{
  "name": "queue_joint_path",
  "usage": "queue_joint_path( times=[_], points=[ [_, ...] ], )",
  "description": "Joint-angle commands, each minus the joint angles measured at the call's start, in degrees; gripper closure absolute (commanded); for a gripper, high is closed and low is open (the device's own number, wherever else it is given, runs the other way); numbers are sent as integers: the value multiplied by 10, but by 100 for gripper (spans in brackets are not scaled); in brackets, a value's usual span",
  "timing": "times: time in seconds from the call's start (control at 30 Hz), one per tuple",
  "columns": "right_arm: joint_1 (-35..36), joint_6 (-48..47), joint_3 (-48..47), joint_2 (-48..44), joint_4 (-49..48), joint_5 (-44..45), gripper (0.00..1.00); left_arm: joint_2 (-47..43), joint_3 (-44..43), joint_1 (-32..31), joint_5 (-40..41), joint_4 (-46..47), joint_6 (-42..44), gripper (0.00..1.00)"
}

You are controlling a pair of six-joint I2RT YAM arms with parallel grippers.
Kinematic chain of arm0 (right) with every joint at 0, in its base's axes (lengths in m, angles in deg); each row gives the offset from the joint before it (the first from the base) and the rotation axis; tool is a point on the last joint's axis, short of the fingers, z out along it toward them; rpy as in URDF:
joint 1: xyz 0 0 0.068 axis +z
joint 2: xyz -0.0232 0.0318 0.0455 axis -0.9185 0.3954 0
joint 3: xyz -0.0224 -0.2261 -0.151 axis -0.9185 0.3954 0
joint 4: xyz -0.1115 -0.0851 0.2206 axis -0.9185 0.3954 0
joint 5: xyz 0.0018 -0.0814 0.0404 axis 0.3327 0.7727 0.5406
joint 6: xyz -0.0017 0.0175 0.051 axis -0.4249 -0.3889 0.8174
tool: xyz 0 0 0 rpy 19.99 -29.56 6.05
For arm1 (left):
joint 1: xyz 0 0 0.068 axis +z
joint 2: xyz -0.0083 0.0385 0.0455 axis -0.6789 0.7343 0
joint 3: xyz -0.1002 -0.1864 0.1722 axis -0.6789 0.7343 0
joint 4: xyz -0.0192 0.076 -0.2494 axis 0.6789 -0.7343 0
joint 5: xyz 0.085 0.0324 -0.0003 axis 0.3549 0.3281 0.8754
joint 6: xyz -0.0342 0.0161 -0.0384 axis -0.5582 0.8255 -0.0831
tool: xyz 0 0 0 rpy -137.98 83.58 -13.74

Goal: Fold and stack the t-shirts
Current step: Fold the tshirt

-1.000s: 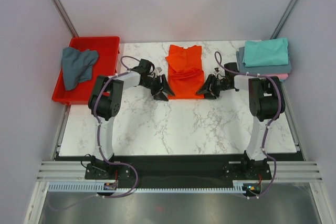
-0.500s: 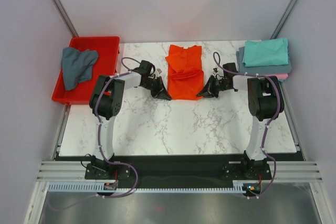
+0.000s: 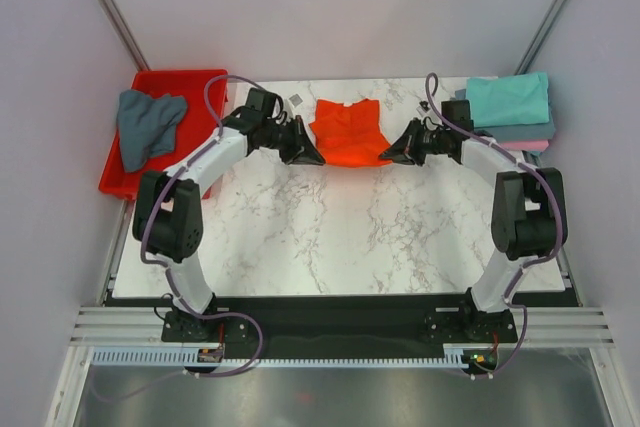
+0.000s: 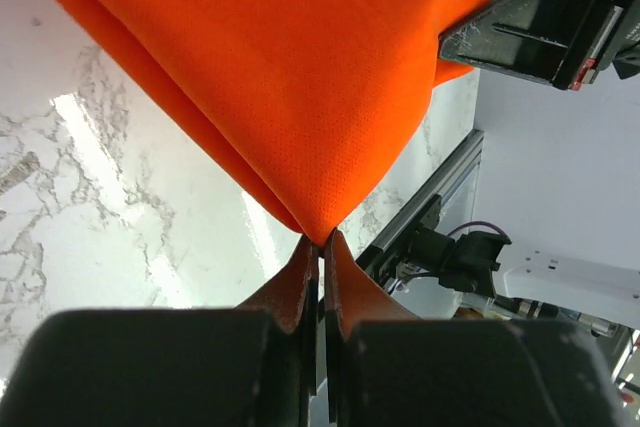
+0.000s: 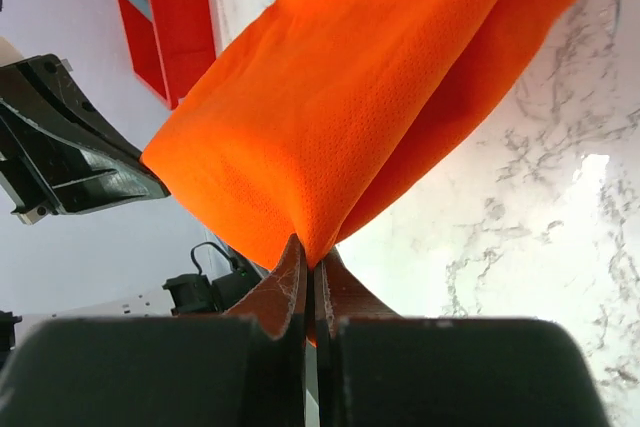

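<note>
Orange-red t-shirt lies at the far middle of the marble table, stretched between the two grippers, each of which has one near corner of it. The left gripper is at the shirt's near left corner, its jaws pressed together on a thin fold of the orange cloth. In the left wrist view the fabric runs out from the closed tips in a taut wedge, with bare marble showing beside it. The right gripper mirrors this at the near right corner, jaws likewise pinched tight on the cloth. Its wrist view shows the fabric fanning away from the tips in two layers, one under the other. Each wrist camera catches the other gripper across the span of cloth.

From above, the shirt's near edge runs between the two pinch points, the body lies beyond that line toward the back of the table, and the collar end is farthest from the arms. The held edge is lifted clear of the marble.

A red tray stands at the far left, on the table, with a crumpled grey-blue shirt in it. At the far right corner is a folded stack — teal shirt on top, slate grey-blue shirt beneath, pink shirt lowest — just beside the right arm.
</note>
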Motion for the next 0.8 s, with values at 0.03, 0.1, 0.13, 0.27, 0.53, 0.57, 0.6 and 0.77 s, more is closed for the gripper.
queue_joint_path(
  times=[0.03,0.1,0.13,0.27,0.53,0.57,0.6,0.77],
  points=[
    [-2,19,35,-49,-12,-6,100,-53,41,-5,-4,-11,20,98],
    [-2,23,58,-63,-11,-7,100,-63,72,-6,-4,-11,20,98],
    [-1,21,65,-70,-11,-8,100,-72,93,-6,-4,-11,20,98],
    [7,20,88,-91,-12,-4,100,-94,130,-9,-4,-11,20,98],
    [19,30,-18,-51,-23,-2,100,-55,-21,-6,28,-14,35,98],
    [18,33,-46,-42,-31,-1,100,-32,-42,-3,29,-20,42,98],
    [18,33,-61,-31,-34,-2,100,-15,-64,0,31,-22,45,98],
    [18,26,-180,64,-54,3,100,64,-197,15,54,-28,69,98]
  ],
)
